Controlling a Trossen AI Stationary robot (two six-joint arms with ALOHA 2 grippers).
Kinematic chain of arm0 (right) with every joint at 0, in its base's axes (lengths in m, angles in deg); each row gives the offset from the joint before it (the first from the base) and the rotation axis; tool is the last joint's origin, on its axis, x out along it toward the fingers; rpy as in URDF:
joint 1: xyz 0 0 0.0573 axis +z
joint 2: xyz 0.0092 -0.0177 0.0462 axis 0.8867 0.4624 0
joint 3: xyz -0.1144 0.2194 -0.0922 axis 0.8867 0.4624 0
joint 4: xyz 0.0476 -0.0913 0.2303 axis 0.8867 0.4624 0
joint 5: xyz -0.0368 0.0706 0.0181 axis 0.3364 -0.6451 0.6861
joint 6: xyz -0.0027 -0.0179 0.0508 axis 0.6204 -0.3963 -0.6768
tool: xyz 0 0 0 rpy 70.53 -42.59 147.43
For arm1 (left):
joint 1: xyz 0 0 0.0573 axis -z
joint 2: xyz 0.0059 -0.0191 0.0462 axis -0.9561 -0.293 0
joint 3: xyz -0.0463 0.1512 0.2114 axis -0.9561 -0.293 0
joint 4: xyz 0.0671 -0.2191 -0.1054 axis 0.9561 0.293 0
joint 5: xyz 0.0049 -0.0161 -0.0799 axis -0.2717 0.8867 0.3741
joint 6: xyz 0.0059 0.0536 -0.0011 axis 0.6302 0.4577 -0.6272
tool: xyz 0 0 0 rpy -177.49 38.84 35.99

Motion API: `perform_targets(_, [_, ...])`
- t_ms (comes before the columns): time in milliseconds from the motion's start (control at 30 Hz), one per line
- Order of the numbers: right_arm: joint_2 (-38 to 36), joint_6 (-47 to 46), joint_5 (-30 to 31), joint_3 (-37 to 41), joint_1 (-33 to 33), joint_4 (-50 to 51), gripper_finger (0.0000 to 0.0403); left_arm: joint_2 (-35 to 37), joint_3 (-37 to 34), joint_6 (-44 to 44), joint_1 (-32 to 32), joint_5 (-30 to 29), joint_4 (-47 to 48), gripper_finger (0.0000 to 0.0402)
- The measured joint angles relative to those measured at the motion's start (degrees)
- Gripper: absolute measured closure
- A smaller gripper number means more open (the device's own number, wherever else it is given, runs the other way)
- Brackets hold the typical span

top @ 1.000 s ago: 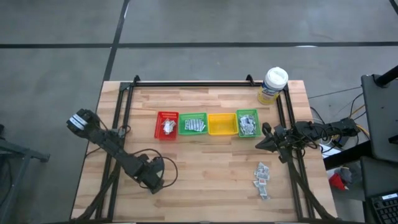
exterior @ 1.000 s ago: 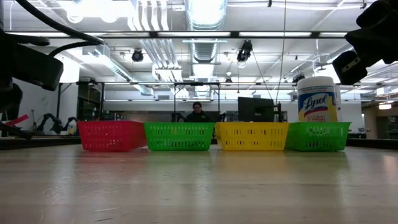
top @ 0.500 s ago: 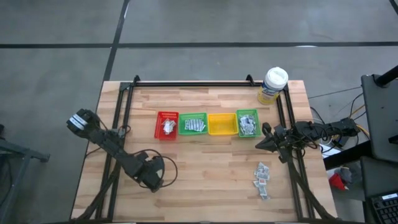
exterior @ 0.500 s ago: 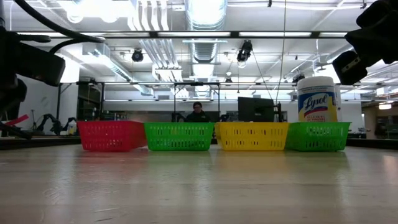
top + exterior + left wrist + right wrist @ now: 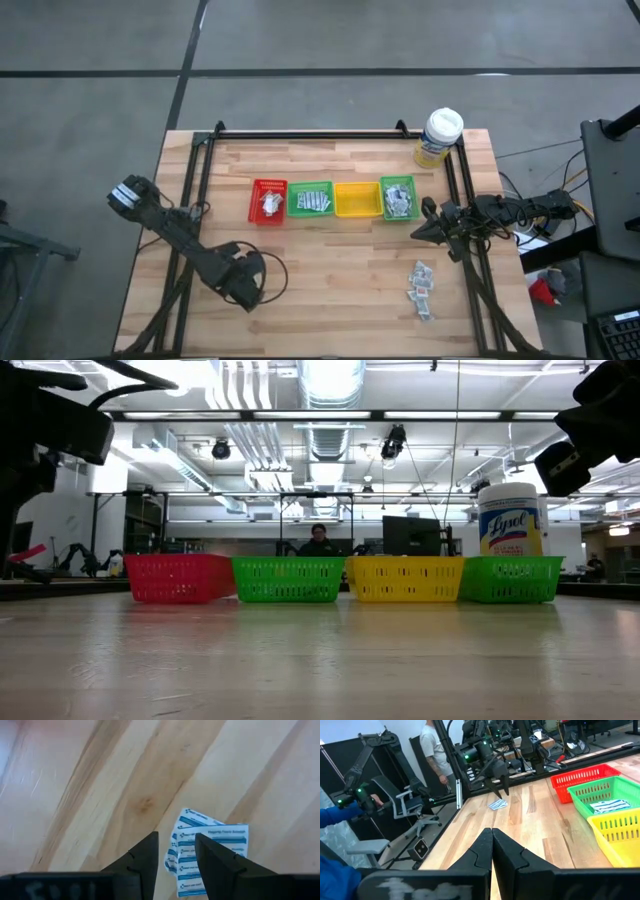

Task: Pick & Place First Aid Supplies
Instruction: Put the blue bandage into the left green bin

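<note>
While a small stack of white-blue sachets [image 5: 207, 854] lies flat on the wooden surface [image 5: 330, 270] in the lower left of the high view, the left pincer [image 5: 176, 851] hangs just above it, fingers spread apart and holding nothing. More sachets [image 5: 421, 288] lie in a loose pile at the lower right. At the right side, beside the green bin [image 5: 398, 198], the right pincer [image 5: 492, 845] is clenched and empty.
</note>
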Motion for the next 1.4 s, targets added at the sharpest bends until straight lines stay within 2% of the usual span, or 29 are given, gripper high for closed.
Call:
perform_targets(300, [0.0, 0.0, 0.0, 0.0, 0.0, 0.0, 0.0394, 0.0, -1.6, 1.3, 0.0, 0.0, -0.4, 0.0264])
perform_targets(767, [0.0, 0.0, 0.0, 0.0, 0.0, 0.0, 0.0394, -0.1, -5.7, 1.4, 0.0, -0.1, -8.5, 0.0264])
perform_targets(1300, [0.0, 0.0, 0.0, 0.0, 0.0, 0.0, 0.0394, -0.1, -5.7, 0.3, 0.0, 0.8, -8.0, 0.0264])
perform_targets(1400, [0.0, 0.0, 0.0, 0.0, 0.0, 0.0, 0.0394, -0.1, -5.6, 0.4, 0.0, 2.4, -8.0, 0.0264])
